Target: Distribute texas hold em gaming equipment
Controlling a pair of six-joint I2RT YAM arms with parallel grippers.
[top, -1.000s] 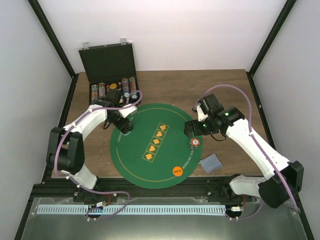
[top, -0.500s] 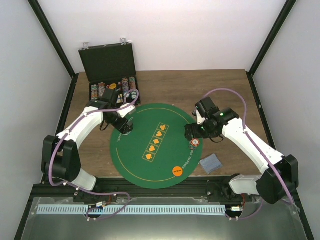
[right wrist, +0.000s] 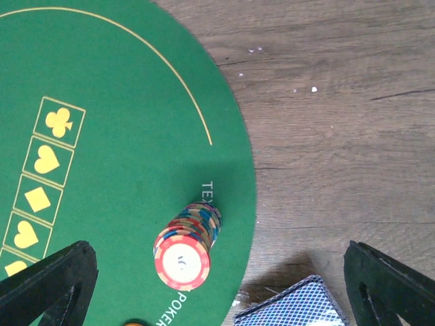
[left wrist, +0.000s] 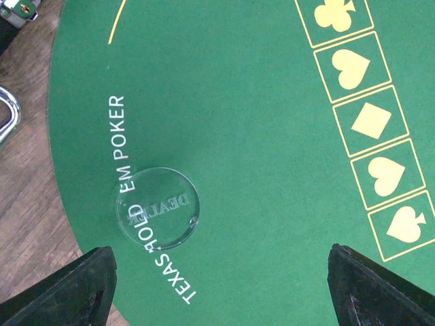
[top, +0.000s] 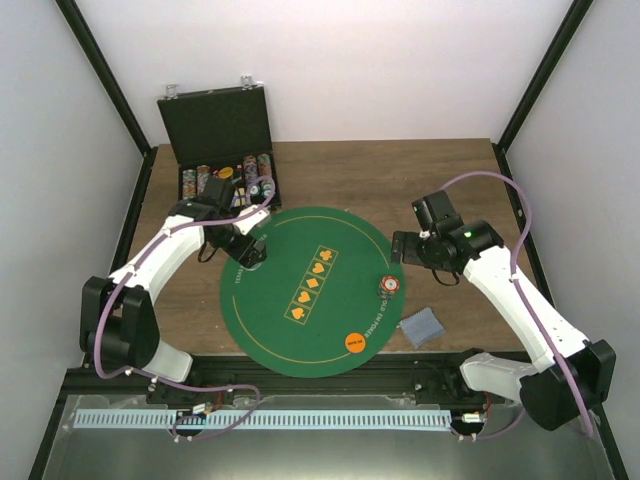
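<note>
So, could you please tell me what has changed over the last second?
The right claw drew back rightward from above the chip stack, which stands free. The left arm shifted posture slightly, but the left claw stayed over the clear dealer button. Stack, button, card deck and orange disc kept their places.

Colours at play
Green mat (top: 280, 330) with yellow suit boxes and white lettering; chip stack (right wrist: 182, 263) topped red-and-white; clear disc (left wrist: 158, 207); orange disc (top: 353, 342); cards (right wrist: 299, 305) backed in blue crosshatch; brown wooden bench (top: 400, 180).
</note>
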